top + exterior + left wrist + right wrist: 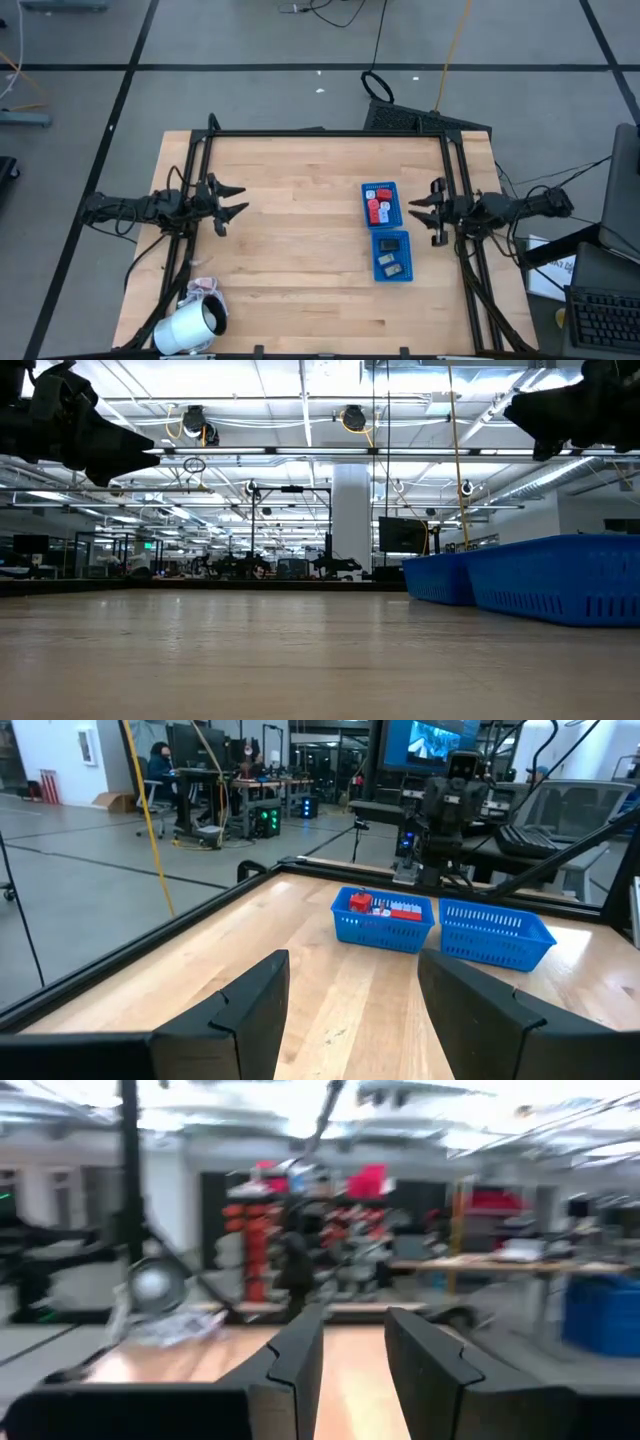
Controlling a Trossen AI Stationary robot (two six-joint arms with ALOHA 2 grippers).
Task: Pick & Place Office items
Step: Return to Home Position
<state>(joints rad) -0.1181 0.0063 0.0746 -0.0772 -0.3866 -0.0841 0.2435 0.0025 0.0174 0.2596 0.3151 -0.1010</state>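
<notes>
Hovering over the table's [300, 260] right edge, the right gripper [421, 210] is empty, and its fingers [296, 1365] stand slightly apart. Just beyond its fingertips, toward the table's middle, sits a blue mesh bin [381, 185] holding red and white pieces [378, 208]. A second blue bin [376, 258] lies just beside the first, off to the gripper's side toward the table's front edge. It holds black and pale grey-beige pieces [391, 263]. Every office item seen is inside one of these two bins.

The left gripper [243, 200] hangs above the opposite side of the table, facing the right one. Its fingers [255, 1005] are wide apart with nothing between them. Both bins are well away from it, straight ahead across bare wood. A white roll [190, 326] lies on its side near the front corner on the left arm's side, well apart from both grippers.
</notes>
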